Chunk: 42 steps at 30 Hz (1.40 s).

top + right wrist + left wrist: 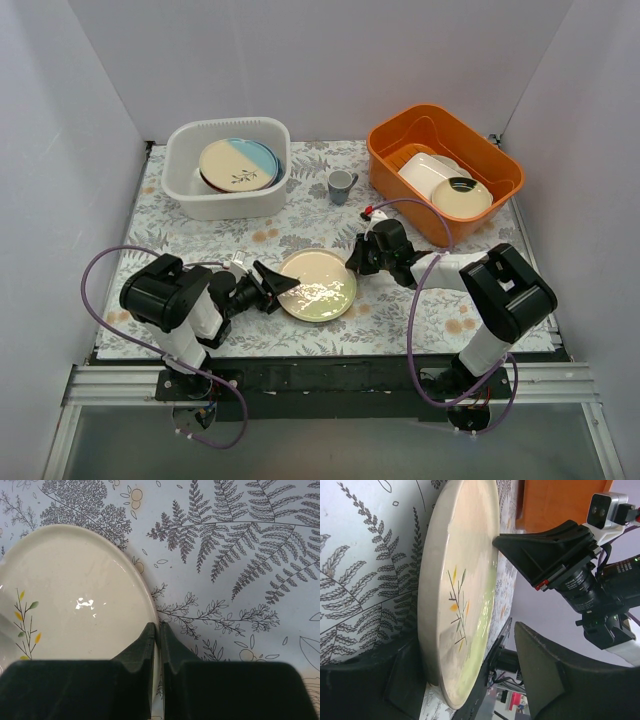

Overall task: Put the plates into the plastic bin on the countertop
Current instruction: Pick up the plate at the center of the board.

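The cream plate [317, 285] lies well short of the plastic bin [180, 185], left gripper [280, 283] spread astride one rim, right gripper [353, 262] pressed together against the opposite rim (probably bracing), so a shallow bite could let it skid away.

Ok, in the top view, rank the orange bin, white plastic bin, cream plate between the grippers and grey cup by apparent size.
1. orange bin, only somewhat larger than the next
2. white plastic bin
3. cream plate
4. grey cup, clearly smallest
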Each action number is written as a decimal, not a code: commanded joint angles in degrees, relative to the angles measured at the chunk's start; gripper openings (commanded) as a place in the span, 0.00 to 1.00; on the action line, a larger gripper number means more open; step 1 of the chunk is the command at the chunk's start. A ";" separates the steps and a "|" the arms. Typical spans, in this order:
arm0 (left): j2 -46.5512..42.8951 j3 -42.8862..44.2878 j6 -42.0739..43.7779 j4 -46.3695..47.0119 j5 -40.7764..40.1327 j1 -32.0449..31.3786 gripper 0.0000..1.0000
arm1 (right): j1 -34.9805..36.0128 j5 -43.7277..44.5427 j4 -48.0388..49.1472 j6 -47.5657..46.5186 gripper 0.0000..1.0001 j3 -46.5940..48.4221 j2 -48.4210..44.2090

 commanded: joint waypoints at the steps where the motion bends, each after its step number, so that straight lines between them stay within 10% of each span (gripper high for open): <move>1: -2.12 -2.39 2.40 -3.21 0.67 -1.34 0.62 | 1.69 -2.51 -6.58 -0.47 0.01 -1.96 -0.45; 3: -3.61 -2.04 3.45 -6.28 0.23 -1.43 0.59 | 1.69 -2.42 -6.75 -0.47 0.01 -1.87 -0.54; 8: -9.24 -0.55 6.44 -15.59 -2.40 -1.69 0.00 | 1.69 -2.51 -6.93 -0.38 0.01 -1.61 -0.98; 24: -19.16 1.39 10.66 -30.54 -6.71 -1.95 0.00 | 1.69 -2.33 -7.37 -0.56 0.07 -2.57 -5.63; 31: -23.56 2.36 12.07 -35.74 -8.30 -1.95 0.00 | 1.69 -1.01 -7.10 -0.82 0.48 -4.42 -10.21; 42: -28.66 2.53 13.13 -41.45 -9.53 -1.95 0.00 | 1.69 -0.92 -8.60 -1.44 0.77 -4.77 -12.05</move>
